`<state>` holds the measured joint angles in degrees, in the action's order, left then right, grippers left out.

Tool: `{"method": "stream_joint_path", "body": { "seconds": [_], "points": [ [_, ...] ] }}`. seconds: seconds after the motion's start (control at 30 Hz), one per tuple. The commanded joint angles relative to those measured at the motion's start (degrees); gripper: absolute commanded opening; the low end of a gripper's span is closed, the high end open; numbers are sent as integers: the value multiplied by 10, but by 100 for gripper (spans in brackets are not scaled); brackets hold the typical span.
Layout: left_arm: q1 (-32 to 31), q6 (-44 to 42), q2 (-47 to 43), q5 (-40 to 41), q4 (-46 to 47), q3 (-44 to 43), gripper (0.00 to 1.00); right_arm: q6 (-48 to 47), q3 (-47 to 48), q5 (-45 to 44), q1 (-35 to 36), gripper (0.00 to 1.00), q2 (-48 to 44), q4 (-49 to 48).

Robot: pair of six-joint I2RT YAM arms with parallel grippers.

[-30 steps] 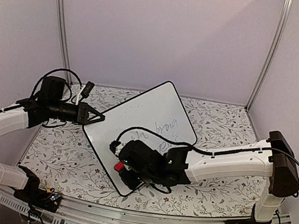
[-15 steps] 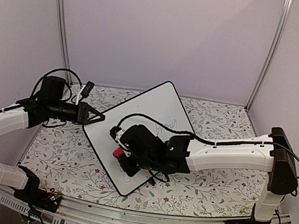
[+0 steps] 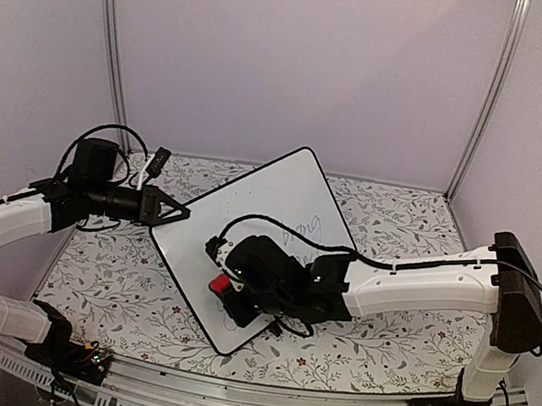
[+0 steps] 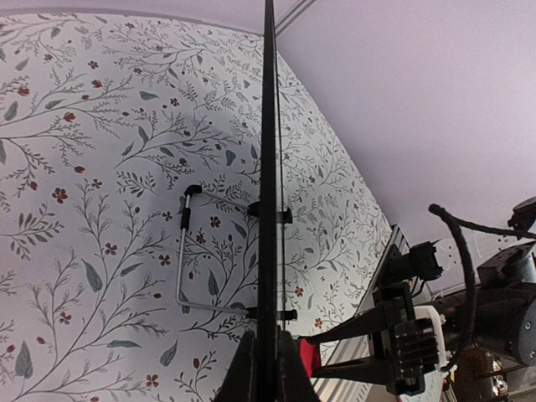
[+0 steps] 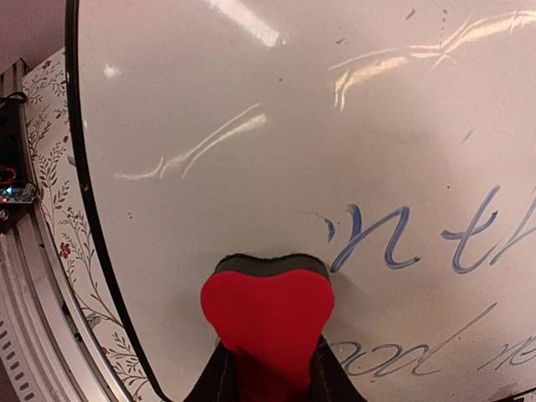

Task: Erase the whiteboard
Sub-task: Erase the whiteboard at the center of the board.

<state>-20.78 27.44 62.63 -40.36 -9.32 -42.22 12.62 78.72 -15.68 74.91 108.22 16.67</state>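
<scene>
A red eraser [image 5: 266,311] is gripped tightly between the fingers of the right end effector [image 5: 266,373] and pressed against the whiteboard [image 5: 251,151], just beside blue handwriting [image 5: 394,239]. The board's left edge is clamped by the left end effector [image 4: 266,367]. The board is set cornerwise on the floral surface [image 3: 400,221].
</scene>
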Motion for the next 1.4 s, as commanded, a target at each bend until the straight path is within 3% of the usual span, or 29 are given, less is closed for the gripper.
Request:
{"method": "stream_joint_path", "body": {
  "seconds": [0.0,0.53,1.1,1.37],
  "points": [
    [2,-11,0,-10,8,6,0,9,-14,8,-9,0,2,20],
    [2,-11,-1,-10,9,6,0,-22,70,-14,-25,0,26,19],
    [5,-11,0,-14,11,6,0,21,-47,14,-19,0,-17,21],
    [5,-9,0,-14,11,6,0,8,-14,-5,-21,0,-9,19]
  ]
}}
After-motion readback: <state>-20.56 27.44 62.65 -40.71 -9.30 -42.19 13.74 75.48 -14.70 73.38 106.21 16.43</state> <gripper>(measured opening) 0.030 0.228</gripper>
